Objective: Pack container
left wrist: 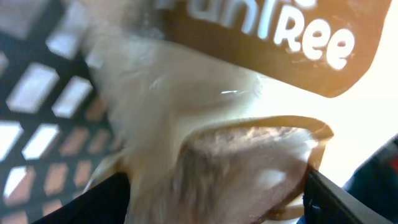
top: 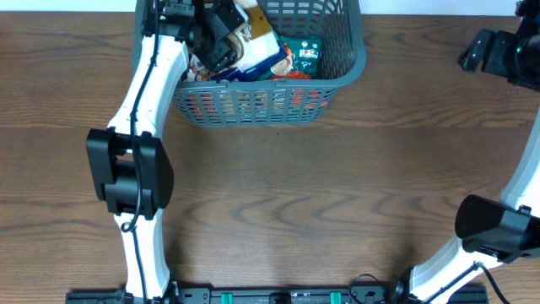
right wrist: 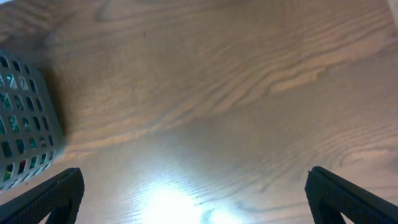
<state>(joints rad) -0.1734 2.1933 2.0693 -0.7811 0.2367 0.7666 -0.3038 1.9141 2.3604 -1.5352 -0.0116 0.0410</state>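
Note:
The dark grey slatted container (top: 253, 105) stands at the table's far edge, with several grocery packets inside, among them a green one (top: 308, 57) and a blue one (top: 257, 63). My left gripper (top: 221, 38) reaches into its left half over a cream and brown packet (top: 253, 29). In the left wrist view that packet (left wrist: 217, 124) fills the frame, blurred, and lies between the fingers of my left gripper (left wrist: 214, 199), which stand wide apart. The container's lattice wall (left wrist: 37, 124) shows behind it. My right gripper (top: 472, 55) hovers open at the far right, holding nothing.
In the right wrist view the container's corner (right wrist: 25, 124) sits at the left edge, and bare wooden table (right wrist: 217, 93) with a bright glare lies under my right gripper (right wrist: 196, 199). Both arm bases stand along the near table edge.

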